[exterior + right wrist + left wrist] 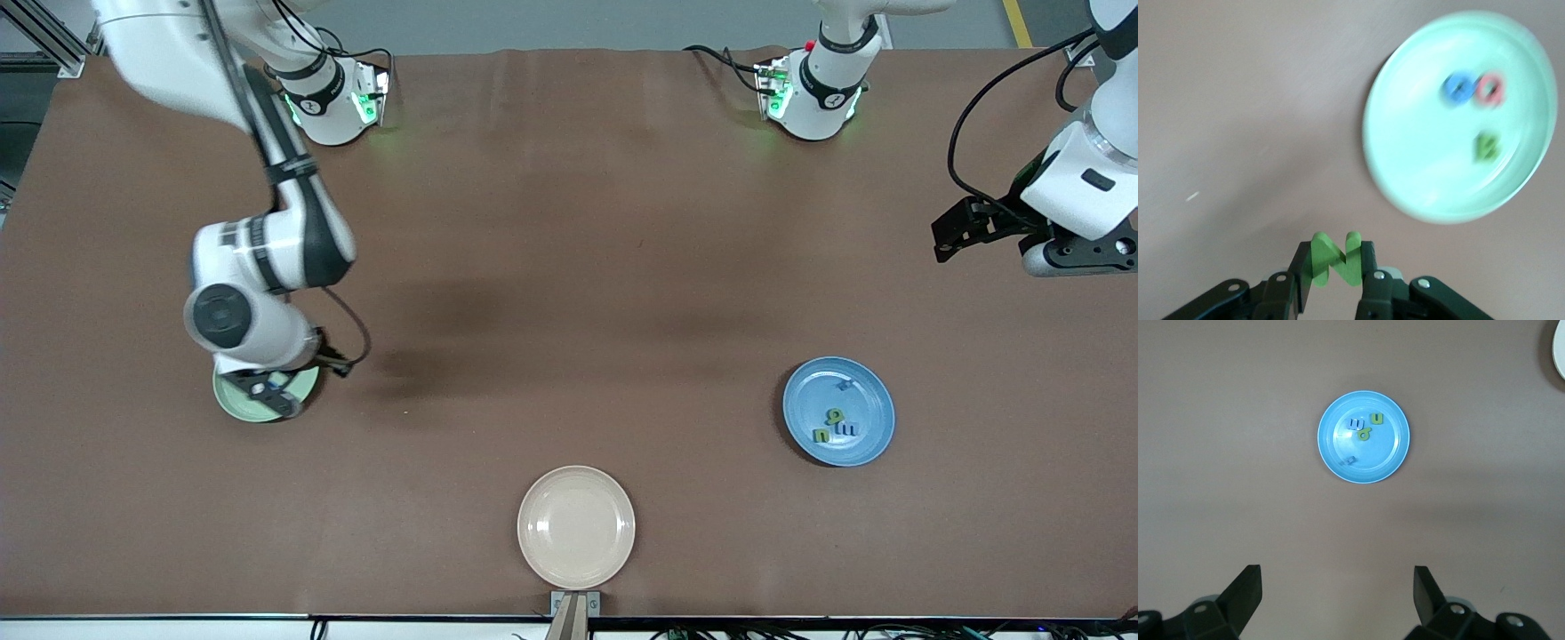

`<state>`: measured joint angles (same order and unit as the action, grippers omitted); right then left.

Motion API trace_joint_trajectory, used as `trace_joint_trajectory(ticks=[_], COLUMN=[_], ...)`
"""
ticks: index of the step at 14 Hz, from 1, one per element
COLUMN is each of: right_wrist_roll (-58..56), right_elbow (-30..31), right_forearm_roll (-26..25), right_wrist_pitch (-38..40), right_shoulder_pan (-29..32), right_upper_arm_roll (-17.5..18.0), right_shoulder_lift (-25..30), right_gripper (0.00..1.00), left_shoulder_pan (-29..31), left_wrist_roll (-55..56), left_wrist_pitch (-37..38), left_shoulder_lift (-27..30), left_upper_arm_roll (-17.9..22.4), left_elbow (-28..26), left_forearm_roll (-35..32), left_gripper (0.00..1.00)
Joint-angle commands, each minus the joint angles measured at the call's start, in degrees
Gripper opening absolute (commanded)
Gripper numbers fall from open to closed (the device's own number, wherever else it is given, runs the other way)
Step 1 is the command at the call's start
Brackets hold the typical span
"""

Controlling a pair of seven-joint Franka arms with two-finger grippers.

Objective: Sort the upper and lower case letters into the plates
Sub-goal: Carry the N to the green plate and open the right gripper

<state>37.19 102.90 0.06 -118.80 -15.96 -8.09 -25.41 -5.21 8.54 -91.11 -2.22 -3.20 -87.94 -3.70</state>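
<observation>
Nearest the front camera, at the lower centre of the front view, a beige plate (576, 527) lies empty on the desk (569, 267); it takes no part in the sort. At the lower right of that view the blue plate (838, 412) holds four small letters (834, 425), two green and two blue, all apparently lower case. At the left of the view the pale green plate (264, 396) is largely covered by the right arm; the right wrist view shows three letters in it (1475, 110), one blue, one red and one green, too blurred to read. The right gripper (1336, 270) hangs beside the pale green plate's rim, its fingers (1301, 267) clamped on a green N (1336, 257). The left gripper (1338, 587) waits in the air toward the left arm's end of the desk, fingers spread wide with nothing between them. Judged from this layout, seven of eight letters are placed. No loose letter shows on the desk. Remaining work appears to be one step: carry the N over the pale green plate and release it there.
</observation>
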Motion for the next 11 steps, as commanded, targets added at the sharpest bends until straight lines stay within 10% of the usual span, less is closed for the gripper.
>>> trace_joint_trajectory(ticks=[1, 11], right_wrist_roll=[-8.07, -15.92], right_elbow=[1.17, 2.83], right_forearm_roll=[-0.77, 1.34], right_wrist_pitch=[-2.48, -9.24], right_shoulder_pan=[4.96, 9.72], right_upper_arm_roll=[1.23, 1.5], right_shoulder_lift=[0.27, -6.76], right_gripper=[0.23, 0.26], left_shoulder_pan=[0.11, 0.11], left_wrist_roll=[-1.34, -1.34], left_wrist_pitch=[-0.56, -0.65], left_shoulder_lift=[0.64, 0.55], left_upper_arm_roll=[0.21, 0.21], left_elbow=[-0.57, -0.56], left_forearm_roll=[-0.08, 0.19], left_gripper=[1.0, 1.0])
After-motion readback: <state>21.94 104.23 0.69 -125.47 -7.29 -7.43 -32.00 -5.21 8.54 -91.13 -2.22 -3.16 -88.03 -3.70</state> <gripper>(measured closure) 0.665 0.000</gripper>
